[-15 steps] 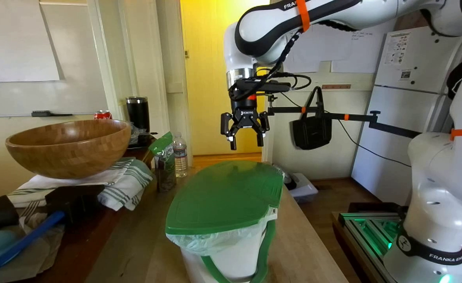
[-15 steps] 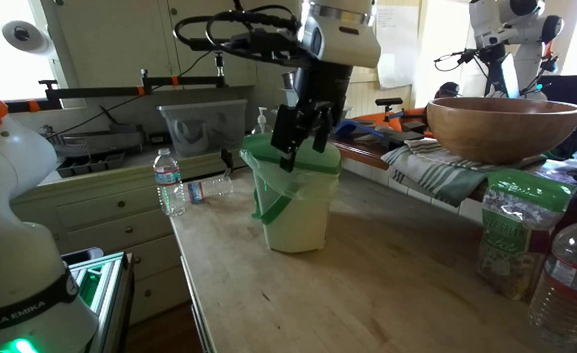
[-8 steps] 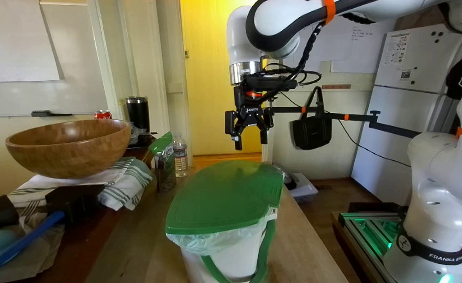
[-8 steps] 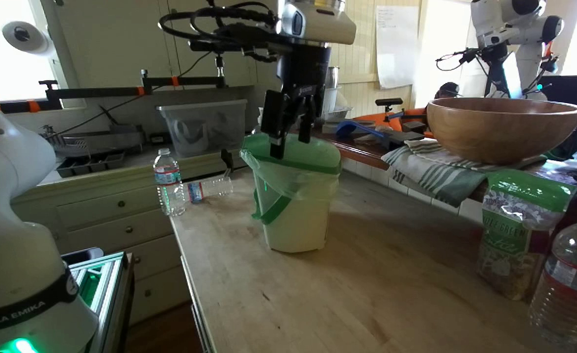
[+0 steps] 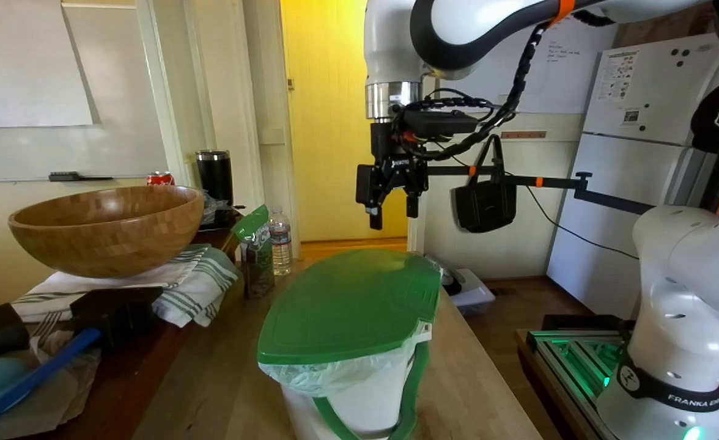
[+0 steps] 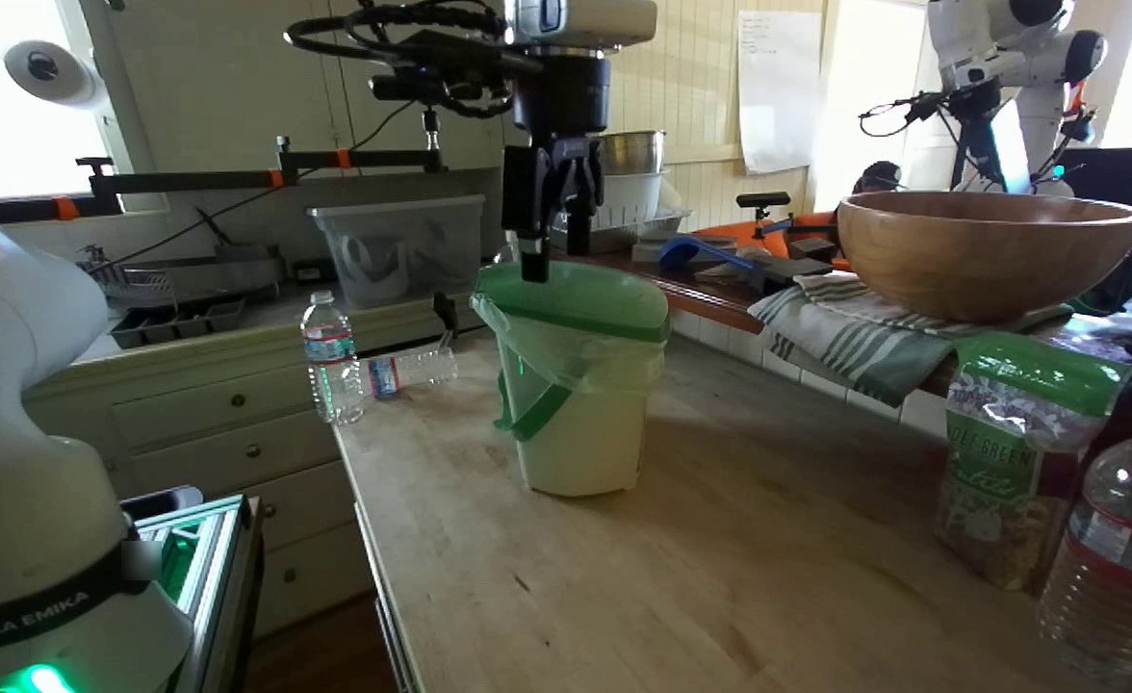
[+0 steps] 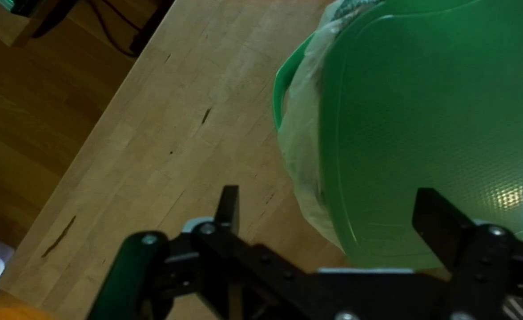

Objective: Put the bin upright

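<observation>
The bin is white with a green lid [image 5: 353, 305], a bag liner and a green handle. It stands upright on the wooden counter in both exterior views, with its white body [image 6: 585, 433] resting flat on its base. The lid lies closed on top in an exterior view. In the wrist view the lid [image 7: 421, 120] fills the upper right. My gripper [image 5: 394, 214] is open and empty, raised above the bin's end and apart from it. It also hangs over the rim in an exterior view [image 6: 556, 255]. In the wrist view one finger of the gripper [image 7: 326, 200] overlaps the lid, the other the counter.
A wooden bowl [image 5: 109, 232] on a striped towel [image 5: 197, 284] stands on a raised ledge beside the counter. A food bag [image 6: 1028, 462] and a water bottle [image 6: 1119, 549] stand on the counter. Another bottle [image 6: 330, 356] stands near a lying one [image 6: 417, 371] past the bin.
My gripper has risen higher above the bin and turned more straight down, shifting slightly right in an exterior view. It stays open. The bin has not moved.
</observation>
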{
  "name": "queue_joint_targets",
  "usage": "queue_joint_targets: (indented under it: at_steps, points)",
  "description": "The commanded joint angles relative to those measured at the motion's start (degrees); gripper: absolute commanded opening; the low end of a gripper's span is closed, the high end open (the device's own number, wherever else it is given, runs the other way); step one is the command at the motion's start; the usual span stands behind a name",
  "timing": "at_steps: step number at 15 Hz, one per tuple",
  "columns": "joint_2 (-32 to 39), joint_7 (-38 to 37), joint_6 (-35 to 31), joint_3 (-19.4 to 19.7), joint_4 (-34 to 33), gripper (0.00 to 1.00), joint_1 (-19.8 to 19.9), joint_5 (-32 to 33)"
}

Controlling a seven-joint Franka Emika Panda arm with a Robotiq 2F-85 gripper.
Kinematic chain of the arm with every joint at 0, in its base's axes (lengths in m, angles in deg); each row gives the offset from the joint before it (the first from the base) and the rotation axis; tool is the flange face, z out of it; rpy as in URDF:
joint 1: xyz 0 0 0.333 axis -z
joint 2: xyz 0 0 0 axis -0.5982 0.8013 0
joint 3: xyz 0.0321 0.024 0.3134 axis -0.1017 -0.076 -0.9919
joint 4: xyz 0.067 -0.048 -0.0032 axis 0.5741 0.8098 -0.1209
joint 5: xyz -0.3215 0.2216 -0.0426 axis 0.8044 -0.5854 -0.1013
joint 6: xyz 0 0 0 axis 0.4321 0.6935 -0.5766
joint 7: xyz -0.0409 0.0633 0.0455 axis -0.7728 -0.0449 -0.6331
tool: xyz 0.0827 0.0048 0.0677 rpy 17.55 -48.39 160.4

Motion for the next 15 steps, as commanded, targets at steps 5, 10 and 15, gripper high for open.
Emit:
queue_joint_targets:
  at_steps: [5, 10, 15]
  points:
    - [-1.9, 0.7, 0.0, -0.7, 0.7, 1.00, -0.2, 1.2]
    - [-2.0, 1.0, 0.0, -0.7, 0.9, 1.00, -0.2, 1.3]
    - [-2.0, 1.0, 0.0, -0.7, 0.9, 1.00, -0.2, 1.3]
